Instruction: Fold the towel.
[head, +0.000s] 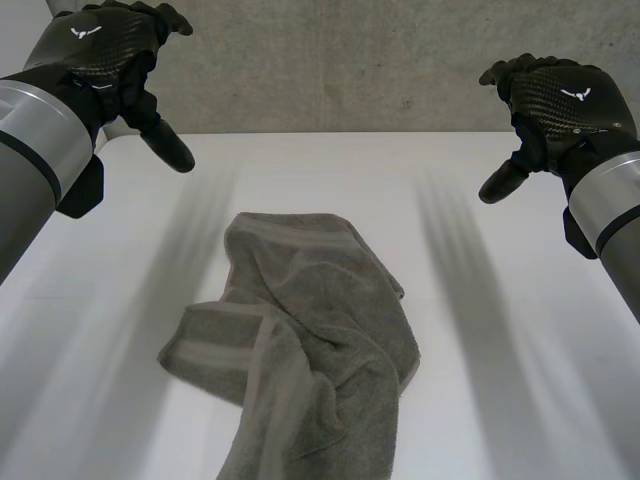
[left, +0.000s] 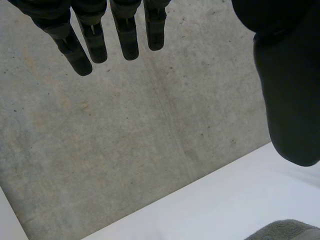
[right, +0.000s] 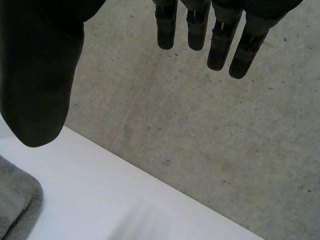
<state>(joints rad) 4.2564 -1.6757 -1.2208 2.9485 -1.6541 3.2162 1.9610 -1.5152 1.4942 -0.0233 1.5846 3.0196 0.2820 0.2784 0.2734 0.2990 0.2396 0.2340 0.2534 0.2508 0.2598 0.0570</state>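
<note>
Grey towel (head: 310, 340) lies crumpled on the white desk (head: 520, 330), mid-width, reaching the near edge. I see the left hand (head: 100, 50) and right hand (head: 555, 100) raised toward the far edge, one each side, well apart from the towel. Both are released, fingers straight. A concrete wall (head: 350, 60) stands behind the far edge.

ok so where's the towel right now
In the head view the towel lies crumpled on the white table, central and toward the near edge, between the raised left hand and right hand, touched by neither.
</note>
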